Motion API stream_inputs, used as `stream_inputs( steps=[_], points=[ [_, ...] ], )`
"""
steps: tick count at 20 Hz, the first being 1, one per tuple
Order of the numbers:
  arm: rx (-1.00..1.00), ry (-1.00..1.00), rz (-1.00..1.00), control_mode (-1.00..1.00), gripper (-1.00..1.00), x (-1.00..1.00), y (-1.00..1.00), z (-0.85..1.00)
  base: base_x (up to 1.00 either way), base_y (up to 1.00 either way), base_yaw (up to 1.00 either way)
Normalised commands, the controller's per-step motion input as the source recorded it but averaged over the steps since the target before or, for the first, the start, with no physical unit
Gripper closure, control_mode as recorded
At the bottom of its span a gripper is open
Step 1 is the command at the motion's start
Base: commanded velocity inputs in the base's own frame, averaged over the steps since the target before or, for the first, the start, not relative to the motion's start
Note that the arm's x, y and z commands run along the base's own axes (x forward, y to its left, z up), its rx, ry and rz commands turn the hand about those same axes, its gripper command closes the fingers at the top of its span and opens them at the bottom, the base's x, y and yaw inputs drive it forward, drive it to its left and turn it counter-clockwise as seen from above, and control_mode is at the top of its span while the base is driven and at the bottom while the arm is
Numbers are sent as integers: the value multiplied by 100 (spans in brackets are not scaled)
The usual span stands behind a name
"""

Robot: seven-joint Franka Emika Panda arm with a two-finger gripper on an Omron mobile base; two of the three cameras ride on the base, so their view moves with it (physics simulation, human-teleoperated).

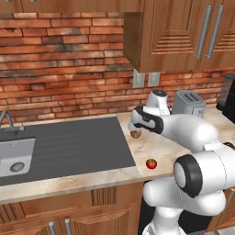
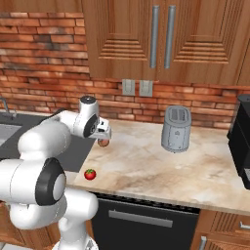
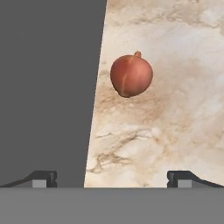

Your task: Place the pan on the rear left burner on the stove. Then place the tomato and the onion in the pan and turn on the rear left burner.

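- Two dark finger tips of the gripper (image 3: 112, 178) stand wide apart, gripping nothing.
- Beyond them, the round orange-brown papery onion (image 3: 131, 75) rests on the beige marbled counter (image 3: 175, 131), beside the dark grey sink counter (image 3: 43, 87).
- Small shiny red tomato (image 1: 151, 163) sits near the counter's front edge.

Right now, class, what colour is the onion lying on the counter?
Orange-brown, with a dull papery skin; the onion shows best in the hand view.

A kitchen; sink (image 1: 16, 158), toaster (image 2: 176, 128), brick wall (image 1: 59, 69), wooden cabinets (image 2: 161, 39).
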Motion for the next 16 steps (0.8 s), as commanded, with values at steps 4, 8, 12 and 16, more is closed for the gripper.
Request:
stream_inputs(
  steps=[4,8,12,16],
  points=[
    [0,0,0,-100,-100,25,0,-27,0,0,0],
    [0,0,0,-100,-100,31,0,-22,0,0,0],
    [0,0,0,-100,-100,30,0,-18,0,0,0],
    [0,0,0,-100,-100,28,0,-15,0,0,0]
  ],
)
